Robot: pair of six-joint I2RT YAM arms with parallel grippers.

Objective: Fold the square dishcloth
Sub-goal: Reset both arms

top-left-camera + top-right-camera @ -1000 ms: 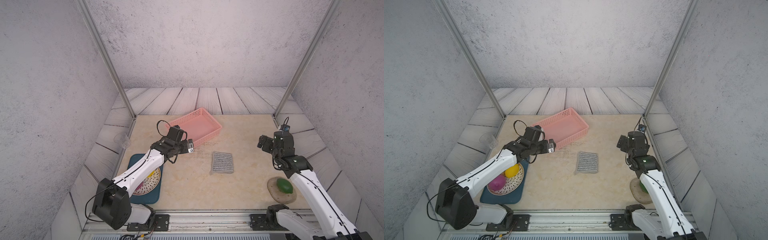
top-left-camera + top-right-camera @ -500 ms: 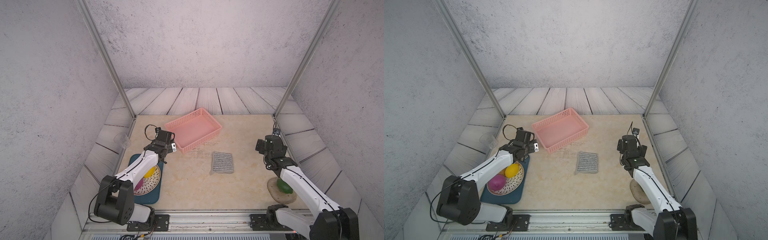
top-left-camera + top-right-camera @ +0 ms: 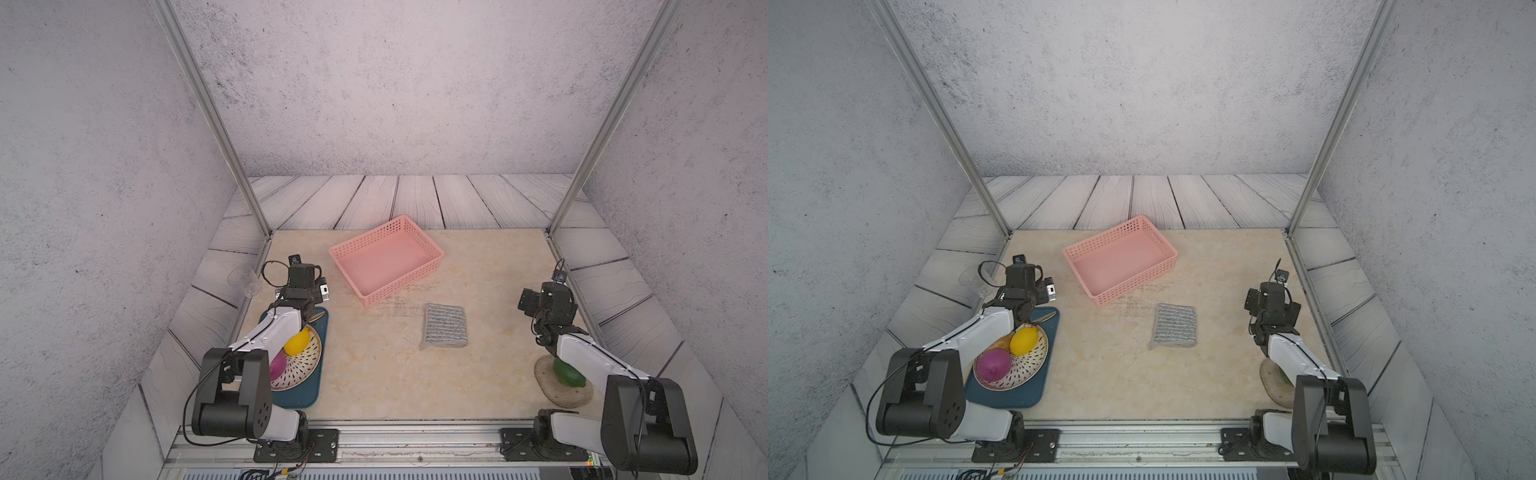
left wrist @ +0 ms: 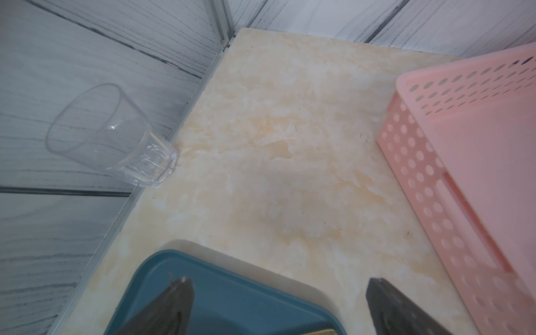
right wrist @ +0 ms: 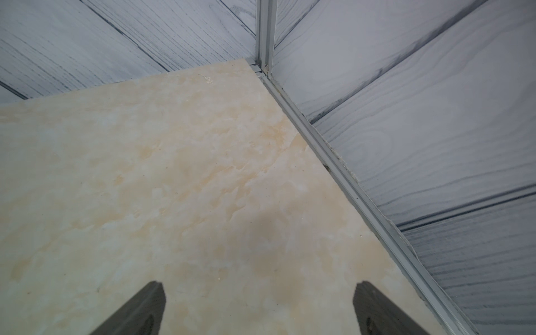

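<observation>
Dishcloth (image 3: 444, 326) lies flat on the counter (image 3: 374, 374), right of centre, near the basket (image 3: 403, 284) but not touching it. In both top views it reads as a compact rectangle with a thicker near edge, so probably already folded.

Change over the last second: both arms pull back. The left arm was stretched toward the basket and now sits tucked over the far end of the tray (image 3: 307, 395). The right arm comes down and draws back a little, staying near the counter's right edge. Cloth keeps the same spot and shape throughout.

Left fingers (image 4: 171, 307) are spread wide and empty, with only tray and counter under them. Right fingers (image 5: 145, 307) are also spread wide and empty over bare counter. Neither arm is near the cloth.

Judgement: this is a retreat after letting go, and the fold looks finished, with only parking the arms left.
</observation>
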